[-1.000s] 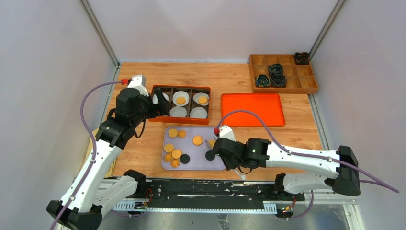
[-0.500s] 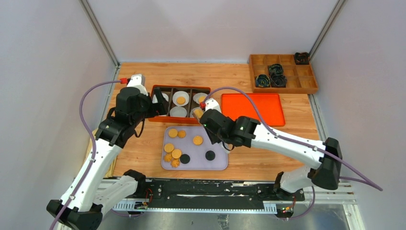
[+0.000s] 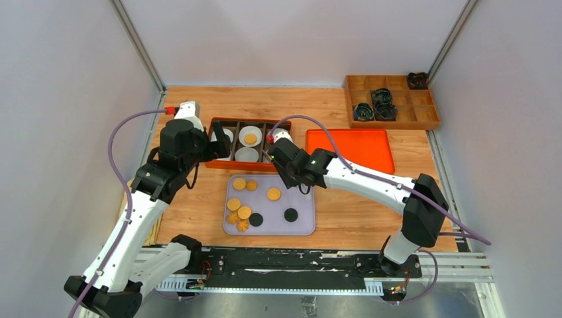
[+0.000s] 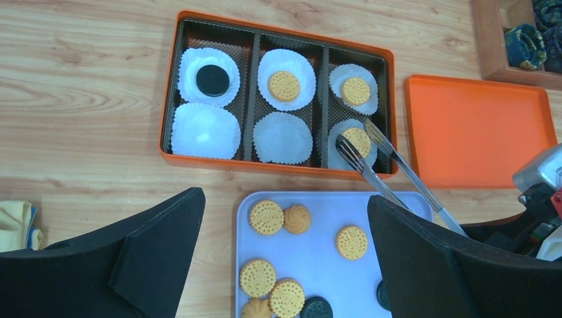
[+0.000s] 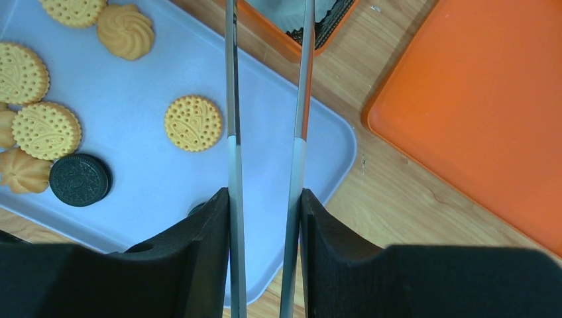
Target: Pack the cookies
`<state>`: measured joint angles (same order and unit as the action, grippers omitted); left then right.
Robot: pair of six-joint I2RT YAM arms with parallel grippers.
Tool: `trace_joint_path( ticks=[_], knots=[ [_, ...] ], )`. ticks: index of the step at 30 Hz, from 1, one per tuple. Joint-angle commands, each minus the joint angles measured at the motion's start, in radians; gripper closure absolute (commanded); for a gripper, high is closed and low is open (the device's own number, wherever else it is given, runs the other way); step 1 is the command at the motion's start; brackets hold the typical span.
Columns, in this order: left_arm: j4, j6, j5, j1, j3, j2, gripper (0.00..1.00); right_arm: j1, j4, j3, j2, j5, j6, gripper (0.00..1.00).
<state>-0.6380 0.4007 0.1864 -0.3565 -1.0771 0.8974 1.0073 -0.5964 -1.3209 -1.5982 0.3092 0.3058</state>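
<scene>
Your left gripper (image 3: 223, 147) hung near the left end of the orange box (image 4: 265, 165), jaws wide apart and holding nothing. Inside the box, the far row carried a black cookie (image 4: 213, 80) on the left and a golden one in each of the next two cups. In the near row, the left paper cup (image 4: 205, 130) and the middle one lay bare, and the right one held a golden cookie (image 4: 358, 140). The tips of the tongs (image 5: 231, 99) stood apart on either side of that cookie; whether they touched it could not be told. Your right gripper (image 5: 264, 212) was clamped on the tongs' arms, over the lavender tray (image 4: 318, 205), where the unpacked cookies (image 4: 266, 216) lay just in front of the box. This looked like the placing step, about four cups filled. Next you would need to lift the tongs clear without dragging the cup, then pinch another cookie off the tray for a bare cup.
</scene>
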Motion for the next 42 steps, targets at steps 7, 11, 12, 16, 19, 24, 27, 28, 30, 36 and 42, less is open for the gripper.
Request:
trace_joint_path(
  ticks=[7, 11, 12, 16, 19, 24, 27, 28, 30, 36, 42],
  knots=[
    [-0.007, -0.02, 0.0, 0.004, -0.015, 0.008, 0.0, -0.015, 0.031, -0.043, -0.035, 0.021, -0.011, 0.78],
    [0.001, -0.022, -0.019, 0.004, -0.012, 0.006, 0.0, -0.016, 0.027, -0.039, -0.023, 0.045, -0.003, 0.6],
    [0.003, -0.023, -0.025, 0.004, -0.011, 0.005, 0.0, -0.015, 0.027, -0.038, -0.02, 0.053, -0.002, 0.56],
    [0.015, -0.025, -0.047, 0.004, -0.009, 0.003, 0.0, -0.015, 0.028, -0.045, -0.011, 0.069, -0.007, 0.51],
    [0.02, -0.026, -0.057, 0.004, -0.009, 0.001, 0.0, -0.015, 0.027, -0.044, -0.011, 0.071, -0.009, 0.5],
    [0.031, -0.029, -0.062, 0.004, 0.0, 0.0, 0.0, -0.015, 0.027, -0.048, -0.015, 0.076, -0.005, 0.51],
    [0.032, -0.029, -0.064, 0.004, -0.003, 0.002, 0.0, -0.014, 0.024, -0.043, 0.016, 0.068, 0.009, 0.53],
    [0.031, -0.03, -0.064, 0.004, -0.006, 0.001, 0.0, -0.013, 0.021, -0.035, 0.035, 0.065, 0.012, 0.54],
    [0.031, -0.03, -0.062, 0.004, -0.011, -0.003, 0.0, -0.006, 0.016, -0.012, 0.084, 0.064, 0.018, 0.54],
    [0.033, -0.019, -0.077, 0.004, -0.011, -0.013, 0.0, 0.05, -0.045, 0.091, 0.282, 0.063, 0.069, 0.54],
    [0.043, -0.004, -0.107, 0.004, 0.009, -0.005, 0.0, 0.151, -0.157, 0.207, 0.416, 0.058, 0.181, 0.53]
  ],
)
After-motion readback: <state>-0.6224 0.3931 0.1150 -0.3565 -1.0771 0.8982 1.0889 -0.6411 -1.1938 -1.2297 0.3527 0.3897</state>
